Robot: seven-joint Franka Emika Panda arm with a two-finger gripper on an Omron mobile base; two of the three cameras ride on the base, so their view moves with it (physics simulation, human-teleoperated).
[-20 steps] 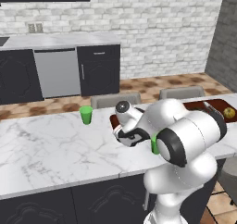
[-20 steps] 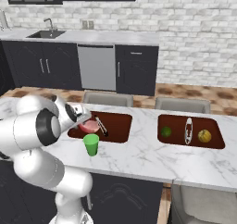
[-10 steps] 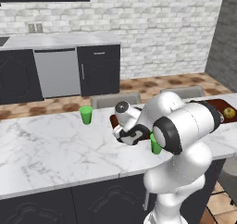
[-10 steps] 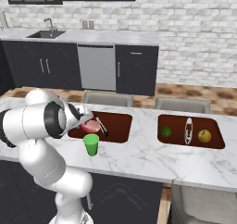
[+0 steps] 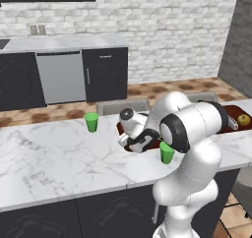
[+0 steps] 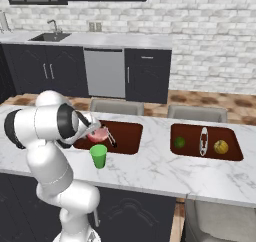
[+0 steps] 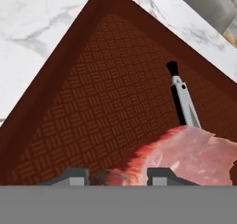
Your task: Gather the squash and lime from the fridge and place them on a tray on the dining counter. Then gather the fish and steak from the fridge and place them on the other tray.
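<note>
Here, line by line.
Arm: it bends down over the near tray (image 6: pixel 127 136) on the dining counter (image 6: pixel 150 171), wrist low above the tray's left end.
Pincer (image 7: pixel 117 176): its two grey tips stand a little apart at the bottom of the hand view, with the near edge of the steak (image 7: pixel 185 156) between them; whether they press on the meat or stand just free of it, I cannot tell.
Steak: a pale pink slab with a redder rim, lying in the near tray; in the right base view it shows as a pink patch (image 6: pixel 96 134) just beside the wrist.
Utensil (image 7: pixel 183 100): thin, with a dark tip and a silvery shaft, lying in the same tray, its lower end at or under the steak's far edge.
Near tray: dark reddish brown with a woven pattern on its floor (image 7: pixel 92 107) and a raised rim, set on the white marble.
Far tray (image 6: pixel 232 153): same colour, further right along the counter, well apart from the first.
Lime (image 6: pixel 179 142): a small green ball at the far tray's left end.
Squash (image 6: pixel 221 146): a yellowish lump at its right end.
Tongs (image 6: pixel 203 140): slim and silvery, lying between lime and squash.
Cups: one green cup (image 6: pixel 98 156) stands on the counter just in front of the near tray; another (image 5: pixel 91 122) stands further left in the left base view.
Background: dark cabinets, a dishwasher (image 6: pixel 104 73) and a sink (image 6: pixel 50 36) along a white brick wall.
</note>
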